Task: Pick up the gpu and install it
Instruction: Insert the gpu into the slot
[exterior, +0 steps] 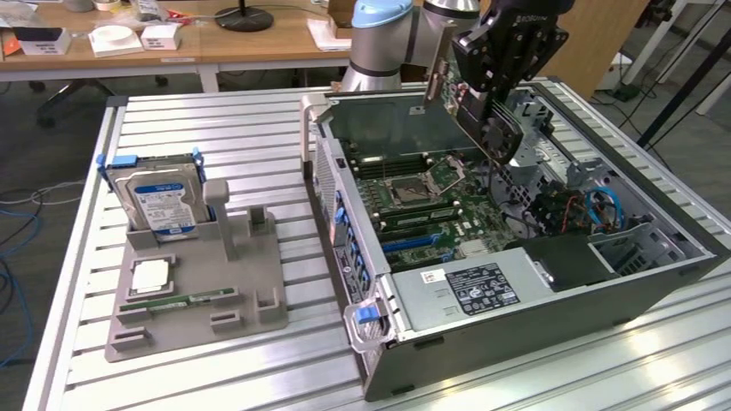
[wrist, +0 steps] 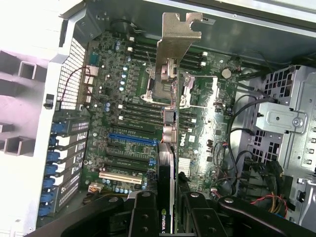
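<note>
My gripper hangs over the open computer case and is shut on the gpu. The gpu is a green card with a black cooler block and a silver end bracket, held on edge and tilted above the motherboard. In the wrist view the gpu shows edge-on, bracket end at the top of the picture. My gripper clamps the card between black fingers. Past the card lies the motherboard, with a blue slot and a cream slot beside the card's line. The gpu hangs free of the board.
On the exterior view's left, a grey holder tray carries a silver hard drive, a processor chip and a memory stick. Drive cages and cables fill the case's far side. Desks stand behind the slatted table.
</note>
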Controlling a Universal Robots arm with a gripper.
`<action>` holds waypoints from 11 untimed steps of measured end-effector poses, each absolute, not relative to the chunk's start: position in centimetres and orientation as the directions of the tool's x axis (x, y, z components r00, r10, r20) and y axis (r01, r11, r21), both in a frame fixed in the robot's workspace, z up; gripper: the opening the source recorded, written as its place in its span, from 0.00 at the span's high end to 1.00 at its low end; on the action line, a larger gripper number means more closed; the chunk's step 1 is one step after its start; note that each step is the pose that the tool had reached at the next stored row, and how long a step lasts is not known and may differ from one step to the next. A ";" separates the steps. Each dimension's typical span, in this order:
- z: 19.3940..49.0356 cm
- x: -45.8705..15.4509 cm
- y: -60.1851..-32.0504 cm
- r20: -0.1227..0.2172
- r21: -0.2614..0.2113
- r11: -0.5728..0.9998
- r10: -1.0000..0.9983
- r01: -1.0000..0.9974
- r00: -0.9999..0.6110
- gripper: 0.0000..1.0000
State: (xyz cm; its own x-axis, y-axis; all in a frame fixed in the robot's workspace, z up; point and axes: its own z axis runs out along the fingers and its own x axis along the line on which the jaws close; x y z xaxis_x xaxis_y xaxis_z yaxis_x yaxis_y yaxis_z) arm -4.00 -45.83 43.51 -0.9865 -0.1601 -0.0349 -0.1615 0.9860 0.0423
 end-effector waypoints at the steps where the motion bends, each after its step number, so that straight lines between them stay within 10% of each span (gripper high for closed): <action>1: 43.5 -4.0 -45.8 -0.035 0.042 0.986 -0.161 -0.162 -0.986 0.74; 11: 43.5 -4.0 -45.8 -0.035 0.042 0.984 -0.169 -0.170 -0.985 0.74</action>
